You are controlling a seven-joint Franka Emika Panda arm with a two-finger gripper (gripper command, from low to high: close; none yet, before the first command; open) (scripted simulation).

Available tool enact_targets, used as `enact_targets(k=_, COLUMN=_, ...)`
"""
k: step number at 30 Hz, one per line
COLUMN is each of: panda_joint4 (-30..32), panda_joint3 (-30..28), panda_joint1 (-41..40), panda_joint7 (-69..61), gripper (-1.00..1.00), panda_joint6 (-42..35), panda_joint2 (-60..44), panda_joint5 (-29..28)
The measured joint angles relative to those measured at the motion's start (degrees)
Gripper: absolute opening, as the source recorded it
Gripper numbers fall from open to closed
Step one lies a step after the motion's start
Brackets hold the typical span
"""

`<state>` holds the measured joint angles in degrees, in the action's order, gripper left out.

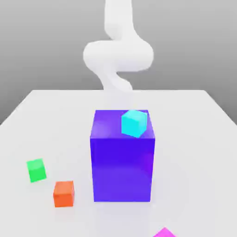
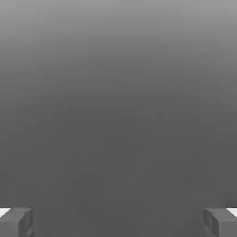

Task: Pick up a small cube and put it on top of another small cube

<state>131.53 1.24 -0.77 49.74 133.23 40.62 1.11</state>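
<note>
At the hand view's lower corners the gripper (image 2: 118, 222) showed its two fingertips (image 2: 16, 222) spread fully apart, nothing between them, touching nothing. White arm (image 1: 118, 53) rose behind the big purple block (image 1: 122, 162). Cyan cube (image 1: 134, 123) sat at the block's top. Small magenta cube (image 1: 164, 233) lay at the near table (image 1: 199, 139) edge; green cube (image 1: 36, 170) well apart toward the exterior view's left, orange cube (image 1: 64, 193) near it.
</note>
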Motion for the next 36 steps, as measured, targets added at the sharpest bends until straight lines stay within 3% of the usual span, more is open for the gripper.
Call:
enact_targets(k=10, panda_joint4=-1.02, panda_joint3=6.45, panda_joint1=-3.17, panda_joint7=17.67, gripper=0.00, panda_joint6=5.86, panda_joint2=-20.97, panda_joint5=1.90)
enact_targets(k=19, panda_joint4=-1.91, panda_joint3=10.31, panda_joint1=-3.15, panda_joint7=37.33, gripper=0.00, panda_joint6=11.08, panda_joint2=-39.83, panda_joint5=-2.12)
enact_targets(k=29, panda_joint4=-2.95, panda_joint3=7.51, panda_joint1=2.62, panda_joint7=59.59, gripper=0.00, panda_joint6=16.74, panda_joint2=-60.84, panda_joint5=-7.24)
enact_targets(k=33, panda_joint4=-4.45, panda_joint3=5.52, panda_joint1=4.61, panda_joint7=62.65, gripper=0.00, panda_joint6=22.09, panda_joint2=-69.12, panda_joint5=-8.80)
enact_targets(k=34, panda_joint4=-4.88, panda_joint3=4.97, panda_joint1=5.10, panda_joint7=62.86, gripper=-1.00, panda_joint6=23.55, panda_joint2=-71.06, panda_joint5=-9.01)
enact_targets(k=36, panda_joint4=-4.88, panda_joint3=4.97, panda_joint1=5.10, panda_joint7=62.86, gripper=-1.00, panda_joint6=23.56, panda_joint2=-71.06, panda_joint5=-9.01)
